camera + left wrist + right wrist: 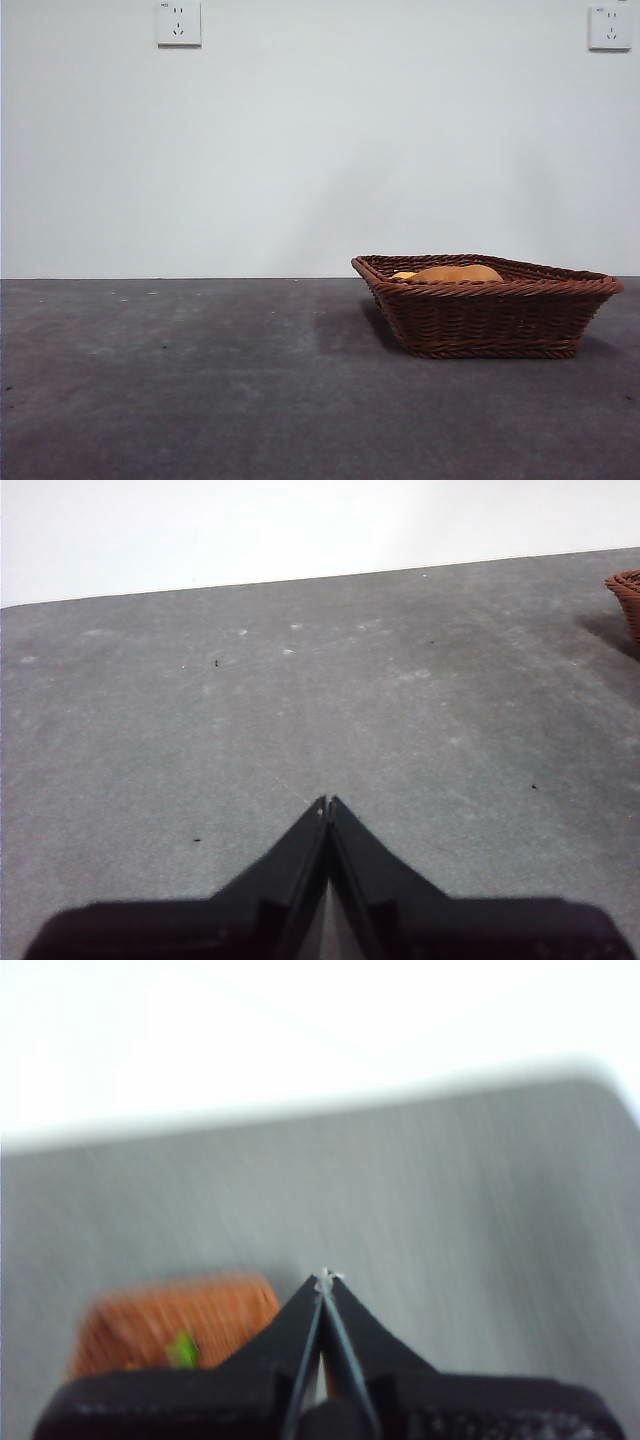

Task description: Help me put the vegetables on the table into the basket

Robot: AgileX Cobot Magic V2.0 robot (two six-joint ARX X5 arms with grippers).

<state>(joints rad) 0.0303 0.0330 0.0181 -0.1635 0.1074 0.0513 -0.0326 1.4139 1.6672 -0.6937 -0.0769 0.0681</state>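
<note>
The dark brown wicker basket [488,305] stands on the grey table [200,380] at the right. Over its rim I see the top of the orange-brown potato [457,273] and a sliver of something yellow [402,274] beside it. In the blurred right wrist view the basket [170,1325] lies below my right gripper [327,1278], with a green speck [182,1348] inside it; the jaws are shut and hold nothing. My left gripper [327,802] is shut over bare table, with the basket's edge [626,588] far off to one side. No eggplant body shows.
A white wall with two sockets [178,23] [609,27] stands behind the table. Neither arm shows in the front view.
</note>
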